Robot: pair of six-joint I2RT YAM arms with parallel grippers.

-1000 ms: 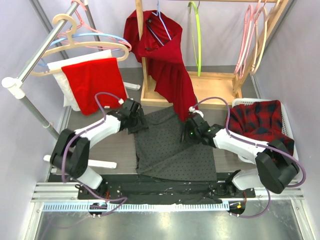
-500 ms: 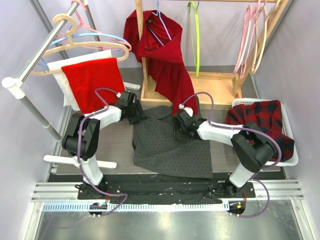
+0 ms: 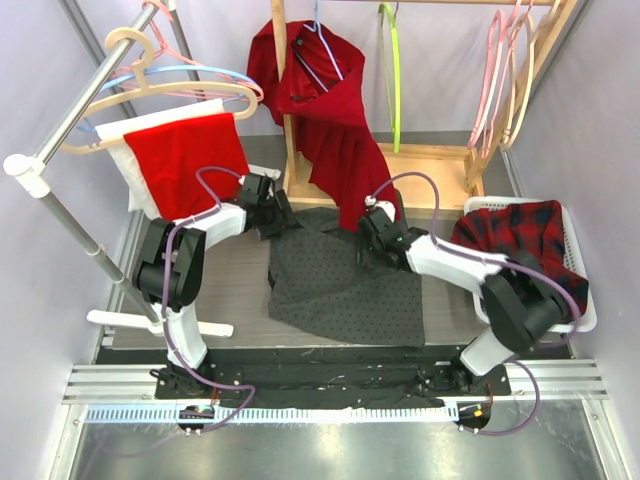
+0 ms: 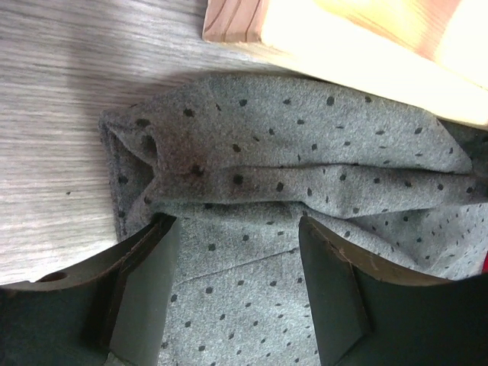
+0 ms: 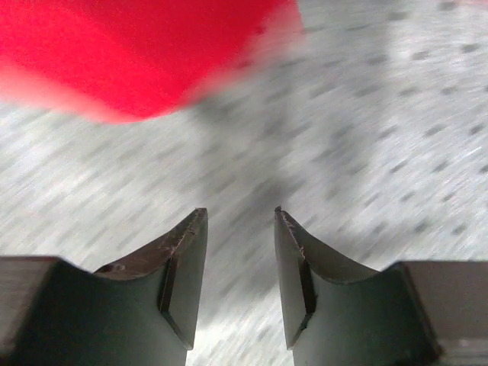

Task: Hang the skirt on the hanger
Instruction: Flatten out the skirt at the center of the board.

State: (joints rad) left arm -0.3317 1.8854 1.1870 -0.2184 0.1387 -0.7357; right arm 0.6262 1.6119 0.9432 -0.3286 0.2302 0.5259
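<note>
Skirt: dark grey felt-like cloth with small black dots [image 3: 340,290], lying mostly flat on the surface between the two arms, far edge rumpled against the wooden rack base.
Skirt texture: soft, fuzzy nap; far left corner [image 4: 305,152] bunched into rounded folds with an open pocket at the end.
Surface: grey board with fine wood grain [image 4: 61,114], matte.
Rack base: pale, smooth-planed wooden frame [image 3: 430,165], square-edged, touching the skirt's far edge.
Left fingers: black, blocky, worn at the tips [image 4: 145,259]; standing wide apart at the skirt's far left corner, cloth lying flat between them, not pinched.
Right fingers: black, wedge-tipped [image 5: 183,252]; apart with a narrow gap, hovering over the skirt's far right edge, nothing gripped; view blurred.
Red garment: deep red draped cloth [image 3: 340,140], hanging from the rack, lower end just beside the right fingers.
Basket: white plastic, slotted walls [image 3: 578,250], right of the skirt, holding red-and-black plaid cloth [image 3: 515,240].
</note>
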